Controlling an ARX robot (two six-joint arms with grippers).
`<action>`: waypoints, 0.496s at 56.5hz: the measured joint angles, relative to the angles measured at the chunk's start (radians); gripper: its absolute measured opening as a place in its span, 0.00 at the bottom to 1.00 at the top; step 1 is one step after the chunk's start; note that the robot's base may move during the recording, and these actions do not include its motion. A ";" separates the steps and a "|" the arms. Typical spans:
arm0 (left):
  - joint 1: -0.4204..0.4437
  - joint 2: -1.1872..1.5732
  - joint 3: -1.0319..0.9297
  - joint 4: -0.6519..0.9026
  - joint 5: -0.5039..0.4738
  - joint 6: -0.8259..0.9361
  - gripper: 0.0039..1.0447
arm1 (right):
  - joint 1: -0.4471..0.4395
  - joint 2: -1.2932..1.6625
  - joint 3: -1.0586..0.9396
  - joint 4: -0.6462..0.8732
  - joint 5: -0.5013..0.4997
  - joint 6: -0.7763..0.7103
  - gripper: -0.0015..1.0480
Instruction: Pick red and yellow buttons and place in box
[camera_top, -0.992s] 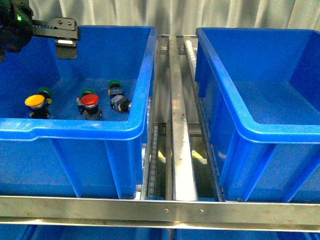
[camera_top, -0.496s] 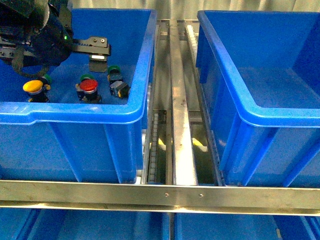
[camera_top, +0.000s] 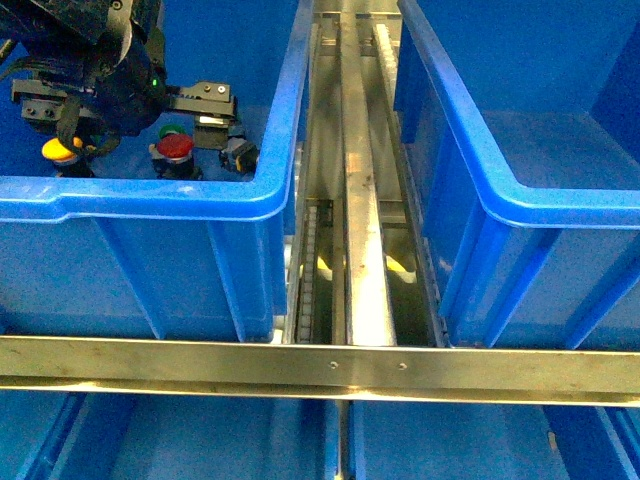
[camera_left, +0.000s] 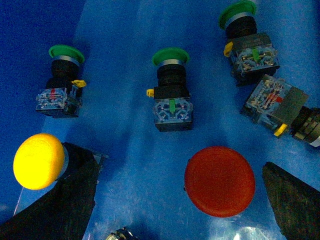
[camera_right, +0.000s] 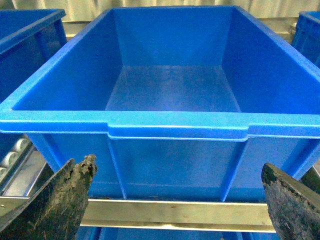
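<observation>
Steel roller rails (camera_top: 362, 200) run between two blue crates in the front view. The left arm (camera_top: 90, 60) bends down into the left crate (camera_top: 150, 200), half-hiding the yellow button (camera_top: 58, 150) beside the red button (camera_top: 175, 146).

Left wrist view: the left gripper (camera_left: 177, 167) hangs spread and holds nothing. The red cap lies between its dark fingers (camera_left: 60, 200), with green switches (camera_left: 171, 56) beyond.

Right wrist view: the right gripper (camera_right: 175, 190), fingers released, faces the box (camera_right: 175, 125).

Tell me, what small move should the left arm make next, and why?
Probably lower the left gripper straight onto the red button: its open jaws straddle that cap, while the yellow button sits beside one finger.
</observation>
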 joint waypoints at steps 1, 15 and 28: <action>0.000 0.002 0.004 -0.005 -0.005 0.000 0.93 | 0.000 0.000 0.000 0.000 0.000 0.000 0.94; 0.000 0.029 0.038 -0.029 -0.005 -0.010 0.93 | 0.000 0.000 0.000 0.000 0.000 0.000 0.94; -0.006 0.067 0.100 -0.097 -0.008 -0.024 0.93 | 0.000 0.000 0.000 0.000 0.000 0.000 0.94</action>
